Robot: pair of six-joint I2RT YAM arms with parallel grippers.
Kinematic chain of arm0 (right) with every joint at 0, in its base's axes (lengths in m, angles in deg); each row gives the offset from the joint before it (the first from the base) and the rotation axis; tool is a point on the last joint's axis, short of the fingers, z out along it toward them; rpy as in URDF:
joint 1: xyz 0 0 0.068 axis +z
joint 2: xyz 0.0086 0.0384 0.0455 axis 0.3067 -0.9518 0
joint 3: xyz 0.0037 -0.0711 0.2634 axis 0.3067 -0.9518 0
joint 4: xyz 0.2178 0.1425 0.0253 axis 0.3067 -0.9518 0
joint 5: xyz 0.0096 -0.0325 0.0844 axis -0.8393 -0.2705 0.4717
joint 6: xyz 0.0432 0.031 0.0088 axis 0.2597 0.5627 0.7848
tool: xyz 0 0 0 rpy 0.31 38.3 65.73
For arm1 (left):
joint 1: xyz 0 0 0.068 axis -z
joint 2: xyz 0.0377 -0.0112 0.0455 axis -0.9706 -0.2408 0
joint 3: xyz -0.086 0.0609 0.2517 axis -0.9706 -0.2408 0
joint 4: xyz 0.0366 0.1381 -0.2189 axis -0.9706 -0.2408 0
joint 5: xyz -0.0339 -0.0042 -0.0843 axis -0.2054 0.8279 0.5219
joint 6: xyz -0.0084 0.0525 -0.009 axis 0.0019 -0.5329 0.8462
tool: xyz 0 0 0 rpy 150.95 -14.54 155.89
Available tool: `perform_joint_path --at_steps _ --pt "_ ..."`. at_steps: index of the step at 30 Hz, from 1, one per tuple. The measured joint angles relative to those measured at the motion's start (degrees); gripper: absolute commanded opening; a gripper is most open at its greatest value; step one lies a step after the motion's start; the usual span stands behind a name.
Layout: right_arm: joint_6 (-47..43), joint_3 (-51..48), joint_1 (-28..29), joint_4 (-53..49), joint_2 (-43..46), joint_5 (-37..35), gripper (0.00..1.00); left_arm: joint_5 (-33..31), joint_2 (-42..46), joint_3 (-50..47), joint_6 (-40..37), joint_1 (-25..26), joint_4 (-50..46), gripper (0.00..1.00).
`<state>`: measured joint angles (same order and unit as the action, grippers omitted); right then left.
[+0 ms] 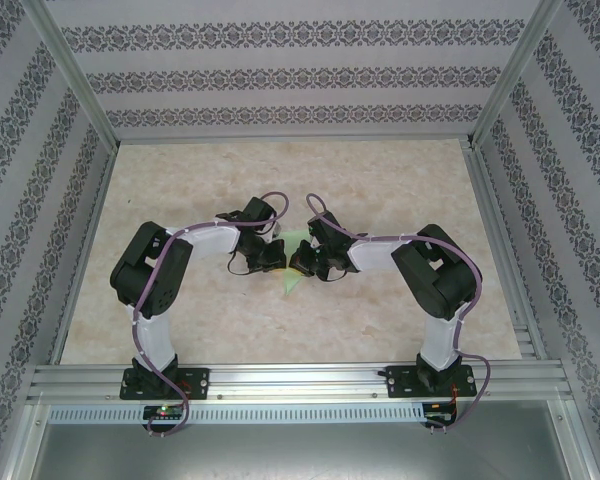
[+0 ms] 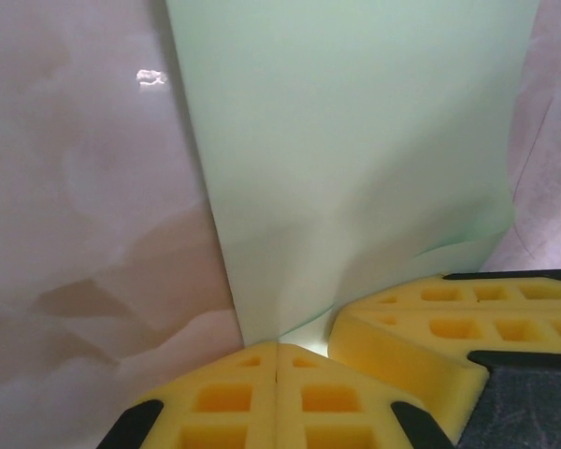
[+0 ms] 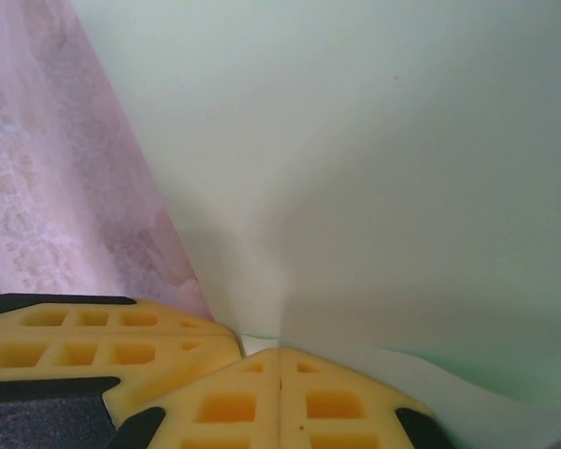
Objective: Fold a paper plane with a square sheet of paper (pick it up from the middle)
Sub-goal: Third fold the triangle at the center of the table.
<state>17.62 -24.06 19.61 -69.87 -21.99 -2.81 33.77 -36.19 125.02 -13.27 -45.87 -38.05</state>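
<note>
The pale mint-green sheet of paper (image 1: 292, 279) sits between the two grippers at the middle of the table, with a narrow pointed end towards the near edge. The grippers cover most of it, so I cannot tell whether it has the paper plane's shape. My left gripper (image 1: 278, 258) and right gripper (image 1: 302, 262) meet tip to tip over it. In the left wrist view the yellow pads of the left gripper (image 2: 278, 348) are pressed together at the foot of the rising paper (image 2: 355, 140). The right gripper (image 3: 280, 354) is shut where a crease in the paper (image 3: 374, 140) begins.
The marbled beige table (image 1: 380, 180) stretches around the arms, with patterned walls on three sides. An aluminium rail (image 1: 300, 380) runs along the near edge, with both arm bases on it. Each wrist view has the other gripper's yellow pads (image 2: 430, 327) (image 3: 103, 346) close beside its own.
</note>
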Motion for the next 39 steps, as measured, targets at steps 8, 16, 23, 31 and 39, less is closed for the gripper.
perform_joint_path --at_steps 8,16,23,31,39 --pt "0.0 -0.5 -0.3 1.4 0.4 1.2 0.05 -0.3 -0.1 0.0 0.0 0.0 0.0 0.00" --pt "-1.6 -3.1 -0.6 2.7 8.7 1.9 0.05 -0.9 -0.1 0.0 0.0 0.3 -0.1 0.00" --pt "-2.9 -7.9 -2.6 3.5 10.7 1.9 0.04 -1.3 -0.1 0.1 0.0 0.3 -0.2 0.00" --pt "-4.2 -8.0 -3.1 4.8 7.5 3.3 0.04 -1.7 -0.1 0.3 0.4 0.5 -0.6 0.00" --pt "-4.2 -7.8 -3.1 6.1 4.5 4.9 0.05 -2.6 0.0 0.7 0.7 0.7 -1.1 0.00"
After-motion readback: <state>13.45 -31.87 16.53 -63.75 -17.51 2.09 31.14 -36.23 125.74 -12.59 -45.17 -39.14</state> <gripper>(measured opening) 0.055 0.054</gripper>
